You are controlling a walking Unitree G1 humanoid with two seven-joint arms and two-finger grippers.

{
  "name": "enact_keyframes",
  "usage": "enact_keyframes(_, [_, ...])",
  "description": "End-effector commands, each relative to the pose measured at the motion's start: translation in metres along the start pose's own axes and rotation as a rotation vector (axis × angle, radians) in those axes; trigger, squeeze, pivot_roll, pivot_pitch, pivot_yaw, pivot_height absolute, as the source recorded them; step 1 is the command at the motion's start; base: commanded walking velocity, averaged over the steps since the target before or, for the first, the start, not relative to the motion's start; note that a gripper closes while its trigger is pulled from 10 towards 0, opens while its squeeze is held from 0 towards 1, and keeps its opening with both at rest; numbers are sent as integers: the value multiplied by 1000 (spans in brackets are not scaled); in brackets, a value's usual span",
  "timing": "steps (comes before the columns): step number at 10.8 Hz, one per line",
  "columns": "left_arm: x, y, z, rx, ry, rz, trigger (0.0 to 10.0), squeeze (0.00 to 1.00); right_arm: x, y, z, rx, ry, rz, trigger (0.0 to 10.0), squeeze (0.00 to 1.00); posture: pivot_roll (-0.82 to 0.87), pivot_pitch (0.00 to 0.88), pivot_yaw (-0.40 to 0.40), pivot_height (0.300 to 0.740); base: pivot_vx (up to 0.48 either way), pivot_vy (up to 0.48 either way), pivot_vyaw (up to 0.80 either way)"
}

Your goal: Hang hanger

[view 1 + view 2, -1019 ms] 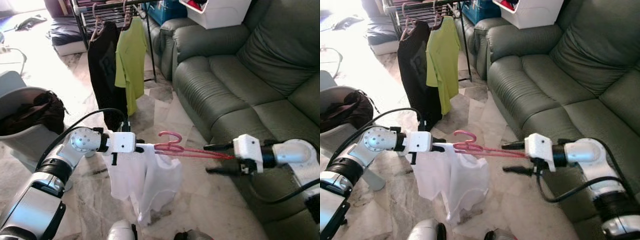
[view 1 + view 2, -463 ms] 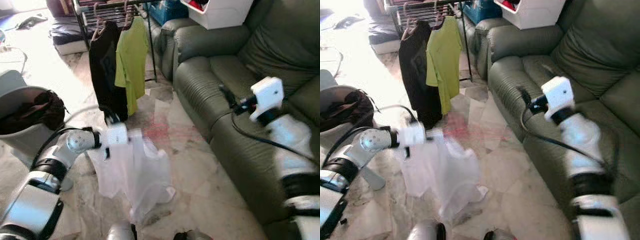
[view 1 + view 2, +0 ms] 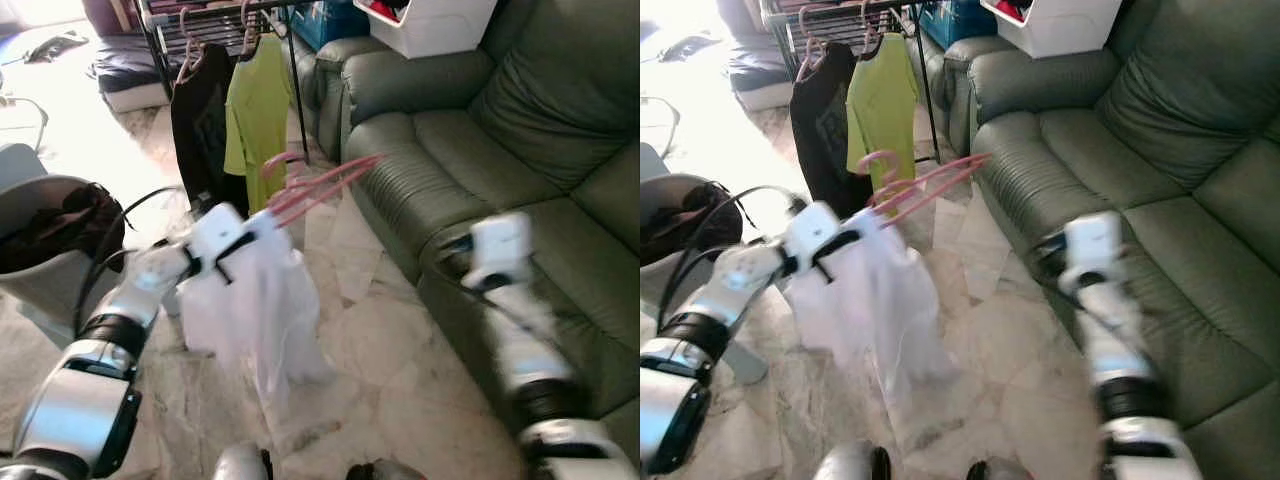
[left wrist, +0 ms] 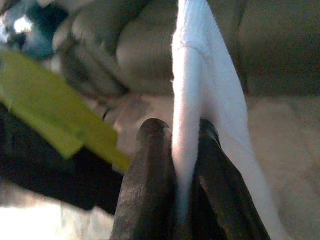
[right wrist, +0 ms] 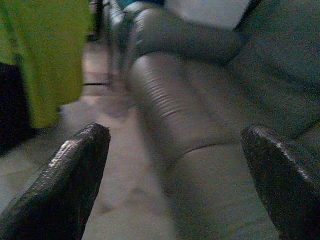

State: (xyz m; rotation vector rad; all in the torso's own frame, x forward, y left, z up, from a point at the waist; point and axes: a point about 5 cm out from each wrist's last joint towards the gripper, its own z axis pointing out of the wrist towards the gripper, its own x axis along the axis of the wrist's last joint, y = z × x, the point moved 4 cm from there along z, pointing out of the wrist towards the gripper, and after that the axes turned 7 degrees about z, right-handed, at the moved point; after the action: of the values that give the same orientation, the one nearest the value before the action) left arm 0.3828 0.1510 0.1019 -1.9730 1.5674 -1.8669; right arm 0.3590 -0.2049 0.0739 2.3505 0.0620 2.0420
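Observation:
A pink hanger (image 3: pixel 312 186) carries a white shirt (image 3: pixel 255 300) and tilts up toward the clothes rack (image 3: pixel 200 12). My left gripper (image 3: pixel 243 238) is shut on the shirt's shoulder edge at the hanger's near end. In the left wrist view the white cloth (image 4: pixel 192 90) is pinched between both black fingers (image 4: pixel 147 185). My right gripper (image 3: pixel 457 263) is blurred, low in front of the sofa, well apart from the hanger. The right wrist view shows its fingers (image 5: pixel 65 175) spread wide with nothing between them. A black shirt (image 3: pixel 195 130) and a green shirt (image 3: pixel 256 110) hang on the rack.
A dark green sofa (image 3: pixel 480 140) runs along the right side. A grey laundry basket (image 3: pixel 35 275) with dark clothes stands at the left. A white bin (image 3: pixel 430 25) sits on the sofa arm at the back. Marble floor lies between me and the rack.
My right gripper let go of the hanger, swung up over the sofa, then dropped low beside it. My left arm lifted the hanger and shirt up toward the rack.

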Motion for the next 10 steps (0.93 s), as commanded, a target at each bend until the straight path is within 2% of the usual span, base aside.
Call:
enact_keyframes(1, [34,-19,1,5,130,74,0,0,-1,-21,0,146,-6,69,10000,0,-25,12,-21,740,0,0,0])
enact_keyframes(2, [53,-19,0,-57,207,162,0,0,-6,-36,-1,205,-40,148,10000,898,-21,16,-19,740,0,0,0])
enact_keyframes(3, [69,-12,-5,-151,284,237,0,0,-6,-53,-3,290,-55,164,10000,1000,-16,18,-17,740,0,0,0])
enact_keyframes(4, [83,-7,-9,-202,357,262,0,0,-5,-75,-9,426,-75,190,10000,349,-12,18,-16,740,0,0,0])
enact_keyframes(5, [85,-1,-9,-233,369,296,0,0,-2,-89,-13,521,-80,226,10000,0,-9,20,-16,740,0,0,0])
enact_keyframes(6, [87,7,-9,-270,388,329,0,0,0,-99,-16,608,-82,201,10000,0,-10,20,-19,740,0,0,0])
enact_keyframes(7, [100,13,-9,-290,442,322,0,0,1,-99,-15,625,-79,153,10000,0,-12,19,-21,740,0,0,0])
enact_keyframes(8, [108,17,-11,-314,481,319,0,0,8,-96,-12,630,-58,148,10000,0,-12,19,-24,740,0,0,0])
enact_keyframes(10, [111,20,-14,-338,499,352,0,0,14,-91,-10,630,-52,152,10000,0,-16,18,-26,740,0,0,0])
